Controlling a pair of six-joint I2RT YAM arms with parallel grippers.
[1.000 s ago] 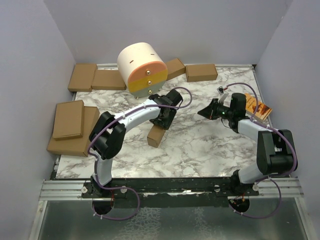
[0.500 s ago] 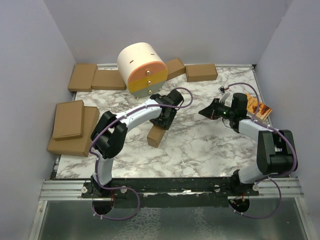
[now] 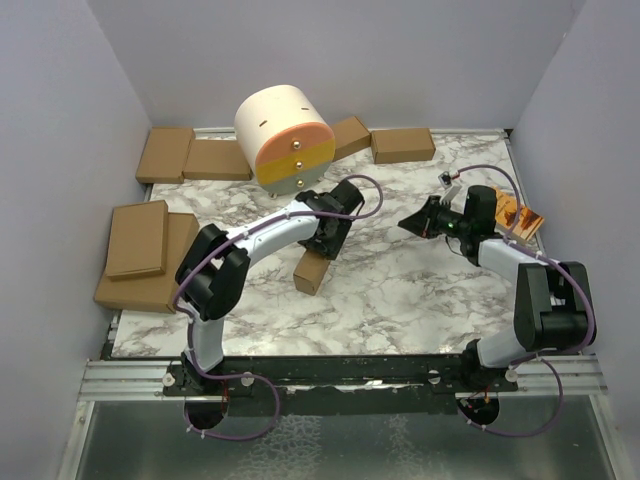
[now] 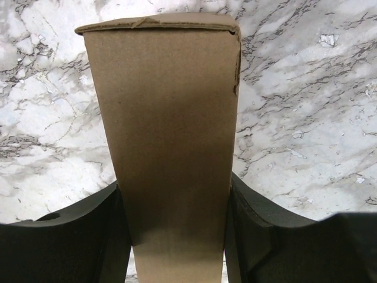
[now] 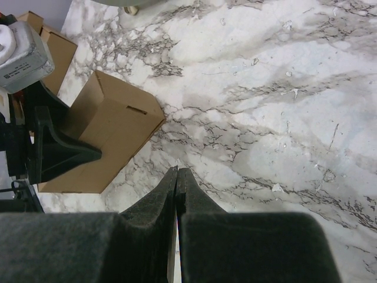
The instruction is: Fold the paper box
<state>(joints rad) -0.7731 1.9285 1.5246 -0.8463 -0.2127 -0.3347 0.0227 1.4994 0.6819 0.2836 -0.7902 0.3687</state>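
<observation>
**Box.** The box [image 3: 312,271] is folded into a narrow brown cardboard block. It is located near the middle of the bench [image 3: 400,290], slightly left of centre, and is tilted with its long axis running from near-left to far-right. In the left wrist view, one closed end with a creased top edge is seen pointing away from the camera. Whether its lower end touches the bench cannot be told.

**Left hand.** The left hand [image 3: 326,243] is clamped on the far end of the box. The box is held between the two fingers [image 4: 88,230], one pressed against each side.

**Right hand.** The right hand [image 3: 408,222] is clenched with nothing in it; its fingertips are seen pressed together in the right wrist view. It is positioned over the bench to the right of the box, well apart from it, and pointed toward it.

**Surroundings.** A rounded drawer unit [image 3: 283,140] in cream, orange and yellow is placed at the far side. Spare boxes [image 3: 190,155] lie flat along the far edge, and more are stacked at the left edge. An orange booklet [image 3: 517,213] lies at the right edge, behind the right arm.
</observation>
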